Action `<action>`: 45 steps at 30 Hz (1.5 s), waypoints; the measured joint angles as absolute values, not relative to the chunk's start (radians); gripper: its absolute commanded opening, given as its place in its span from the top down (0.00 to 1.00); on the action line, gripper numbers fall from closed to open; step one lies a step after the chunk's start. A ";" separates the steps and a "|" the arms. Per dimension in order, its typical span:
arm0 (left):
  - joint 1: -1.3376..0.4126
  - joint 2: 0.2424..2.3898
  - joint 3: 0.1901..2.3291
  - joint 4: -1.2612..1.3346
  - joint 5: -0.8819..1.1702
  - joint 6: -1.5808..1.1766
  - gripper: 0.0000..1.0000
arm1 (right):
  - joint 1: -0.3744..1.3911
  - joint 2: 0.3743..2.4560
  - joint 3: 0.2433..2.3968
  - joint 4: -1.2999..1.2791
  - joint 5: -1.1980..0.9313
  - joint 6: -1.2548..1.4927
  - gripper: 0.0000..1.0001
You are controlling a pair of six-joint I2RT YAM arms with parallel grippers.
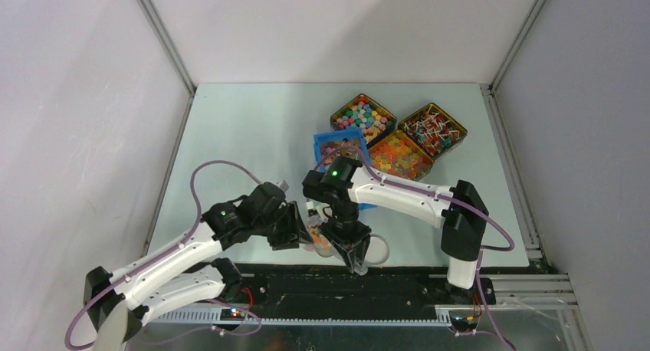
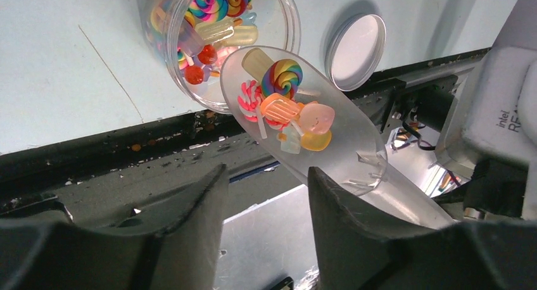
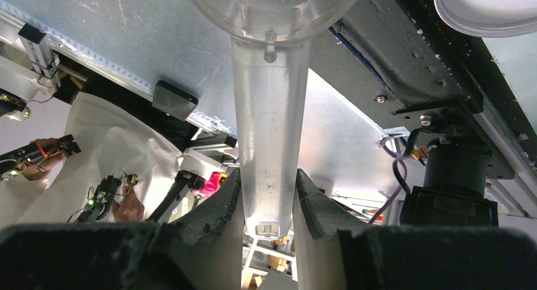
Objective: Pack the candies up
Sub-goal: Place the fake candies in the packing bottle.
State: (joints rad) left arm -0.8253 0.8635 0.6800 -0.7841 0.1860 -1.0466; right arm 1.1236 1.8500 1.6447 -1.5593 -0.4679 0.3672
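Right wrist: right hand [image 3: 268, 192] grips clear plastic scoop [image 3: 270, 106]

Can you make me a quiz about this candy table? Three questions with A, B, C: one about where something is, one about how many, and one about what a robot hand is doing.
1. Where is the white lid?
A. Screwed on the jar.
B. On the table beside the clear jar.
C. Inside the scoop.

2. How many tins stand by the blue bin?
A. One.
B. Five.
C. Three.

3. What is the right gripper doing?
A. Gripping the handle of the clear scoop.
B. Hanging open and empty.
C. Holding the lid.

Answers:
1. B: the lid lies flat on the table, off the jar's open mouth.
2. C: three tins cluster around the bin toward the back of the table.
3. A: its fingers press on both sides of the handle.
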 measured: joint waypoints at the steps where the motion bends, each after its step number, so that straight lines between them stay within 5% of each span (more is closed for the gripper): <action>1: -0.829 0.864 0.678 -0.779 0.185 -1.049 0.51 | 1.124 1.850 1.645 -1.559 -0.468 0.367 1.00; 8: -0.845 0.864 0.667 -0.762 0.175 -1.069 0.61 | 1.123 1.850 1.649 -1.561 -0.467 0.374 1.00; 45: -0.875 0.844 0.654 -0.767 0.108 -1.118 0.62 | 1.117 1.850 1.744 -1.590 -0.433 0.392 1.00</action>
